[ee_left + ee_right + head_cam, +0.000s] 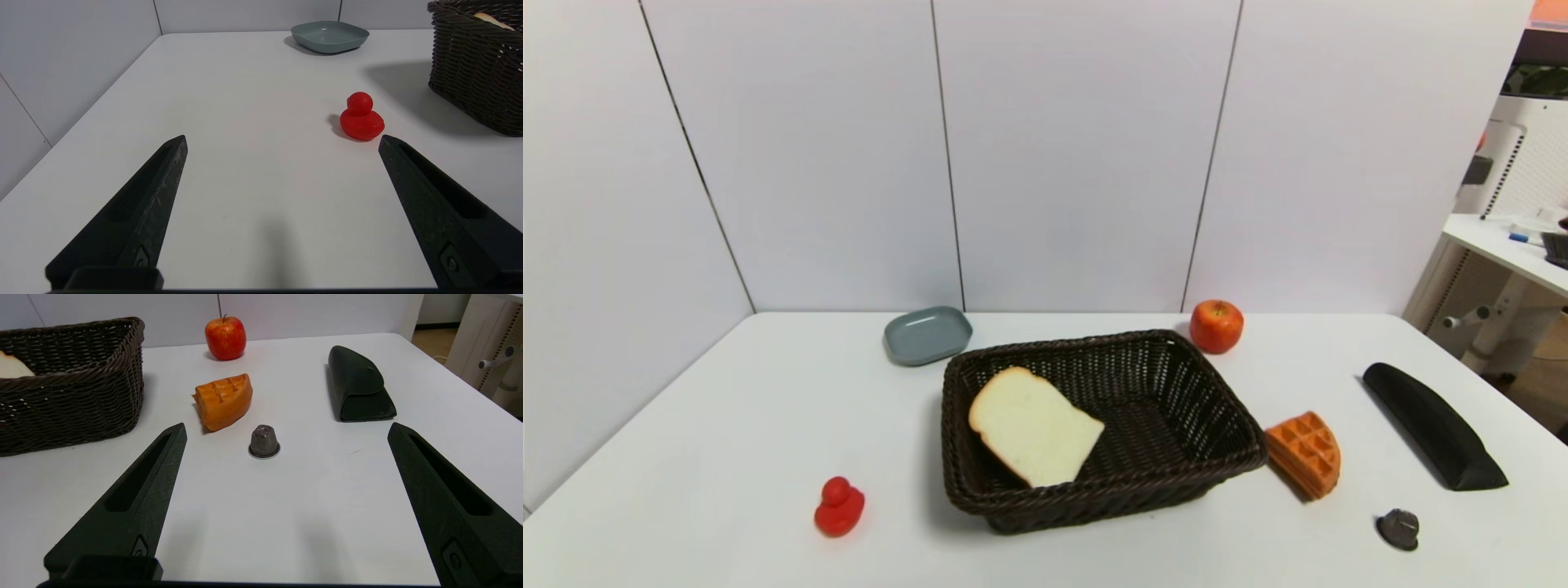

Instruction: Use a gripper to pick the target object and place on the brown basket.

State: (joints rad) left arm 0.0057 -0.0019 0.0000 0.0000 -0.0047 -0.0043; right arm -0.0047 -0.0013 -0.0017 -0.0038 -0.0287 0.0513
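The toy bread slice [1033, 426] lies tilted inside the brown wicker basket [1209, 392], leaning on its left wall. A sliver of it shows above the basket rim in the left wrist view [492, 19] and in the right wrist view [12, 365]. Neither gripper shows in the head view. My left gripper [282, 141] is open and empty above bare table near the red duck [361, 117]. My right gripper [287, 428] is open and empty above bare table, short of the grey capsule [264, 442].
A grey dish [928, 335] sits behind the basket on the left, a red apple [1216, 326] behind it on the right. An orange waffle wedge [1305, 453], a black case [1433, 425] and the capsule [1398, 528] lie right of the basket. The duck [839, 506] sits front left.
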